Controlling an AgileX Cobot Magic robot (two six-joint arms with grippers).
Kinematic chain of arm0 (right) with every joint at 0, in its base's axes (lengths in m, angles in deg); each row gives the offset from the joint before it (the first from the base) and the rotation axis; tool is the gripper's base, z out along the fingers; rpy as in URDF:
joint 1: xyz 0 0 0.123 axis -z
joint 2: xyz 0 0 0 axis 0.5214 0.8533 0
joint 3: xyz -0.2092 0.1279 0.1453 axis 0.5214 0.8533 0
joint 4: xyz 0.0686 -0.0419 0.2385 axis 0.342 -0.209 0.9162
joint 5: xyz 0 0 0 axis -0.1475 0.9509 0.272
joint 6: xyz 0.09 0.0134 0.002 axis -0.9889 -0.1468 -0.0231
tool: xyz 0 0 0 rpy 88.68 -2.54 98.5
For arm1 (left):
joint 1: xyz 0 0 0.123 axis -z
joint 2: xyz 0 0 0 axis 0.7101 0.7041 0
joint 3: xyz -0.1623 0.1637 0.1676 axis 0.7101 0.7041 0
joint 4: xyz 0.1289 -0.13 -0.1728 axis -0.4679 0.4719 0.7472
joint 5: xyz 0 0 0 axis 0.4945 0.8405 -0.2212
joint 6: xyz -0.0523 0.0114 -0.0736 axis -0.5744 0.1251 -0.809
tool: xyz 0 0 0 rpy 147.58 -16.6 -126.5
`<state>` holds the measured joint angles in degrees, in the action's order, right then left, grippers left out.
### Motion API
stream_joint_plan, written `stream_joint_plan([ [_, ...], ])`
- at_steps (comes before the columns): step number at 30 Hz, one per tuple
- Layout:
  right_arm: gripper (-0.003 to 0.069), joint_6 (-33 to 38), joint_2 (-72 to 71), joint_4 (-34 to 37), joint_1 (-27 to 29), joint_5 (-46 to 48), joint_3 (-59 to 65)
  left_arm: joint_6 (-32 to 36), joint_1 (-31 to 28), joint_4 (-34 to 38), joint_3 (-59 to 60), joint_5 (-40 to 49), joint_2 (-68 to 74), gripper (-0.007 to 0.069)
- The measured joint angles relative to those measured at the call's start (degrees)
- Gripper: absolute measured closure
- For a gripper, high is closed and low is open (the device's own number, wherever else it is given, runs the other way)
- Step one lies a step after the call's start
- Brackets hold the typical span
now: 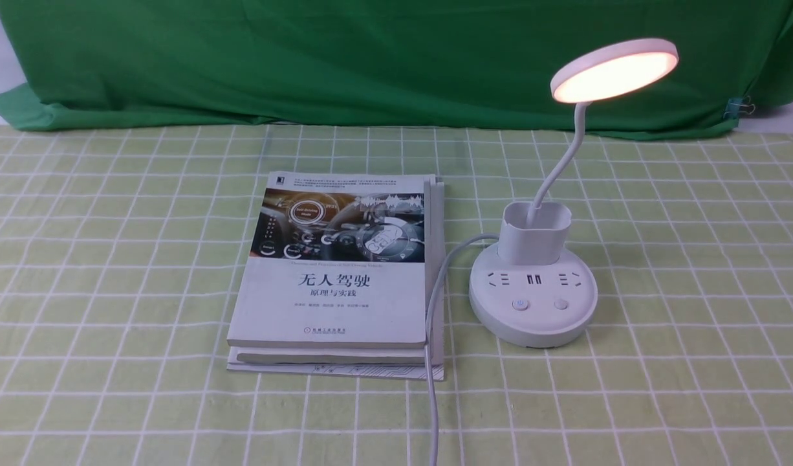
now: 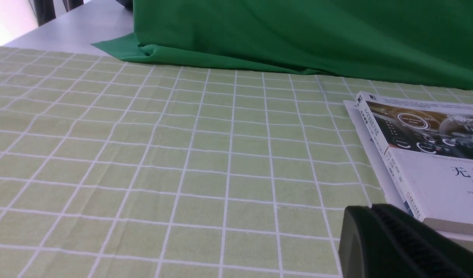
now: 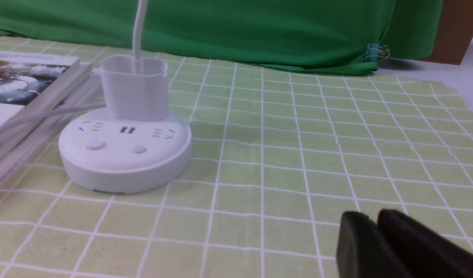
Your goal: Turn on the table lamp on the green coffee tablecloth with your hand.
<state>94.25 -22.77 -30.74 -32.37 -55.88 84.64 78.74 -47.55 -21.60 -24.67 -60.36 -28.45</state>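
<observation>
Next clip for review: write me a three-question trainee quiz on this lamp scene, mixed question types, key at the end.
1. True or false: the table lamp head is glowing.
2. What lies across the right edge of the book? A) a pen B) the lamp's white cord C) a claw
3. Fill in: a blue light shows on the base's ____ button, seen from the front view.

Key: 1 true. 2 B. 3 left. Neither claw touches the lamp; the right claw sits low over the green coffee tablecloth, away from the base.
</observation>
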Motion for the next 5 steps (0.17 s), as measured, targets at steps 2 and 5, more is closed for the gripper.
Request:
stream_joint_plan([
  [2,0.0531,0.0,0.0,0.0,0.0,0.0,0.0,0.0,0.0,0.0,0.0,0.0,0.0,0.0622],
  [5,0.0526,0.0,0.0,0.0,0.0,0.0,0.0,0.0,0.0,0.0,0.0,0.0,0.0,0.0622],
])
